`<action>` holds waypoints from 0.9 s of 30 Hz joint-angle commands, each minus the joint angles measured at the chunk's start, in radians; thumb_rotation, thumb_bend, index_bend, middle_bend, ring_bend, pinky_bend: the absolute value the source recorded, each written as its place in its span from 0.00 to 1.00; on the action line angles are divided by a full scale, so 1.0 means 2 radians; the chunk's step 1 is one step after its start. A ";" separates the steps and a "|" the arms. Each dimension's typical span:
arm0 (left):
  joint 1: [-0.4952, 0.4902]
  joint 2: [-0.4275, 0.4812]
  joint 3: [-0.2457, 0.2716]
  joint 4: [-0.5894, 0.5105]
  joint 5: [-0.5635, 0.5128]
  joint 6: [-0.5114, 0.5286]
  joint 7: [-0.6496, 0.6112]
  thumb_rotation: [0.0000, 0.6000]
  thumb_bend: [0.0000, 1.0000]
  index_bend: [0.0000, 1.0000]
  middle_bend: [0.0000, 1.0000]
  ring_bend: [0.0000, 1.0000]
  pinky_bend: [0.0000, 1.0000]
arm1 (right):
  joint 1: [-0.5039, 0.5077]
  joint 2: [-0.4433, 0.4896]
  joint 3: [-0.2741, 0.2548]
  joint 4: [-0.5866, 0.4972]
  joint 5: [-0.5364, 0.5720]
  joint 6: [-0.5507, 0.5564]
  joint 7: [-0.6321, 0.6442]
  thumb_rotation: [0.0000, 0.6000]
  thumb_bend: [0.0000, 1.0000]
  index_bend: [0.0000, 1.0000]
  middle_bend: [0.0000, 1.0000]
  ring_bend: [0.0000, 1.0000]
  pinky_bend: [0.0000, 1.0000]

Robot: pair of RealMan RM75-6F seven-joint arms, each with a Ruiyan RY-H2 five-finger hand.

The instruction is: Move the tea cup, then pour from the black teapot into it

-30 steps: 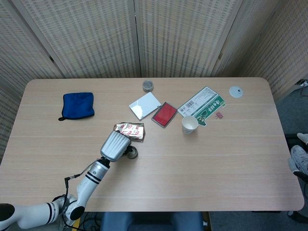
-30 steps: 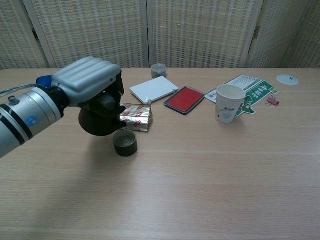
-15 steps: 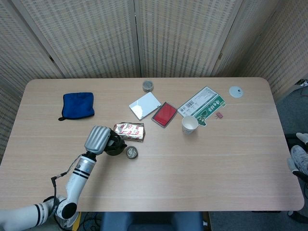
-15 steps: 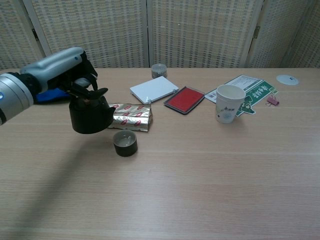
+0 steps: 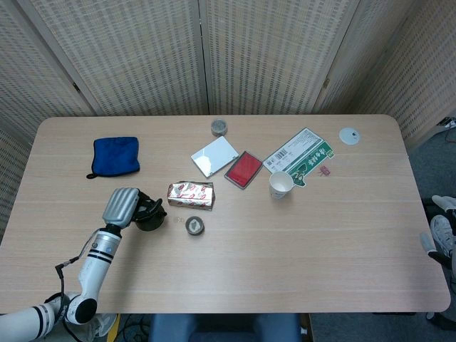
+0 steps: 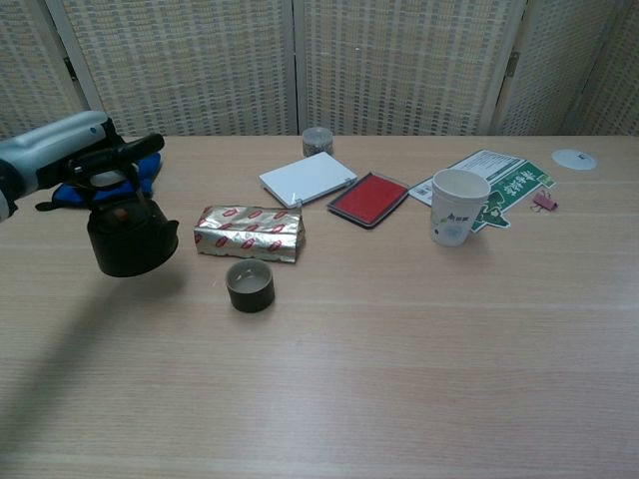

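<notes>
Looks like we're past the pour step, moving away from the cup: left hand (image 6: 55, 150) grips the round black teapot (image 6: 130, 237) by its handle, upright, left of the small dark tea cup (image 6: 250, 285) on the wooden desk (image 6: 419, 339). Next it'd need to set the teapot down on the table, left of the cup. Right hand's not visible.

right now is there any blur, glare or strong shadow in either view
Chest view: sharp and evenly lit, with a soft shadow on the table beneath the black teapot held up by the left hand. Head view: also sharp, no glare, shadows faint; the table's edges bow slightly, suggesting a wide lens.
</notes>
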 commanded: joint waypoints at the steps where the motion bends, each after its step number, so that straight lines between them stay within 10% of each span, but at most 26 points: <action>1: 0.004 -0.001 0.010 0.017 0.012 0.004 -0.003 0.05 0.25 1.00 1.00 0.94 0.69 | 0.000 0.000 0.000 0.000 0.000 0.000 0.000 1.00 0.25 0.24 0.24 0.18 0.25; 10: 0.012 -0.011 0.033 0.060 0.040 0.007 -0.016 0.00 0.20 0.99 1.00 0.92 0.68 | 0.003 -0.002 0.000 0.001 0.002 -0.004 -0.001 1.00 0.25 0.24 0.24 0.18 0.25; 16: 0.016 -0.016 0.038 0.073 0.038 0.003 -0.011 0.00 0.20 0.99 1.00 0.92 0.33 | 0.004 -0.003 0.000 0.001 0.003 -0.006 -0.004 1.00 0.25 0.24 0.24 0.18 0.24; 27: 0.019 -0.020 0.043 0.088 0.044 0.003 -0.004 0.00 0.20 0.99 1.00 0.92 0.27 | 0.006 -0.004 0.001 0.000 0.005 -0.007 -0.006 1.00 0.25 0.24 0.24 0.18 0.24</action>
